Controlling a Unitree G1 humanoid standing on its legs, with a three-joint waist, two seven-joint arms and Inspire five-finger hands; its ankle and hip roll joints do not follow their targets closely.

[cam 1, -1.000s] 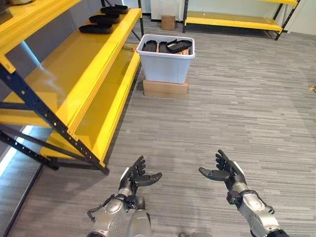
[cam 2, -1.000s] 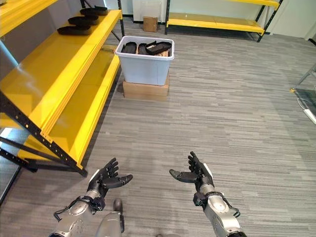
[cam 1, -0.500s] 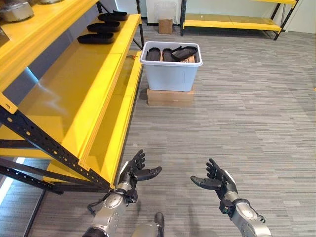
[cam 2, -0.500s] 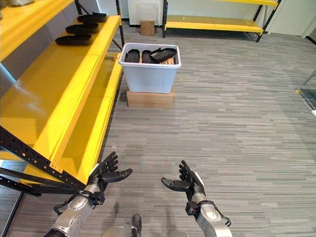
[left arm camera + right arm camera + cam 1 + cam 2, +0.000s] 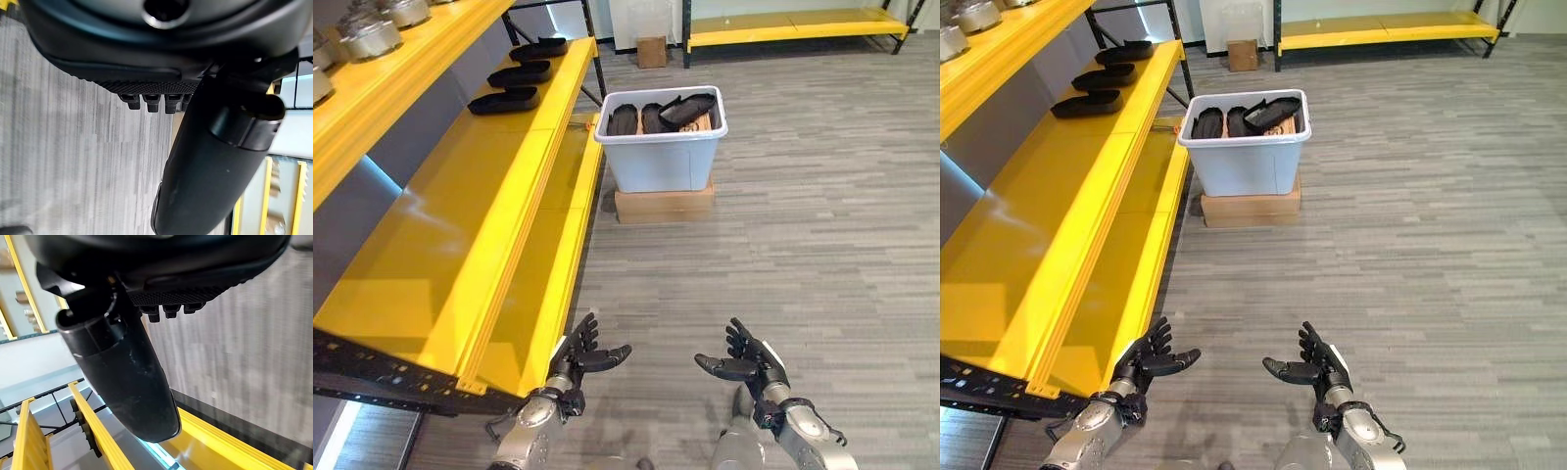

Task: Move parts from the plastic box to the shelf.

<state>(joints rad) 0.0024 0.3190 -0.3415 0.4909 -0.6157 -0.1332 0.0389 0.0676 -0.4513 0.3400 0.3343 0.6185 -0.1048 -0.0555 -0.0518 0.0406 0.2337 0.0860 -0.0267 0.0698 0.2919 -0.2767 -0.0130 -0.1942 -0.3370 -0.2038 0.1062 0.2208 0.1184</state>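
Approach step: black moulded parts [image 5: 658, 114] lie in the far white plastic box [image 5: 663, 162], three already on the yellow shelf [image 5: 460, 225] at left; left hand [image 5: 579, 354] and right hand [image 5: 749, 360] spread empty, next reaching the box.

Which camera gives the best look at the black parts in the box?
The right eye view: the box sits nearer mid-frame, parts visible over its rim. The left eye view shows them much the same; the wrist views show floor and shelving instead.

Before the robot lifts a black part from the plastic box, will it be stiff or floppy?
Probably stiff: the black parts lean in the plastic box without sagging. Likely light, being shallow tray shapes. They overlap, so one may drag a neighbour.
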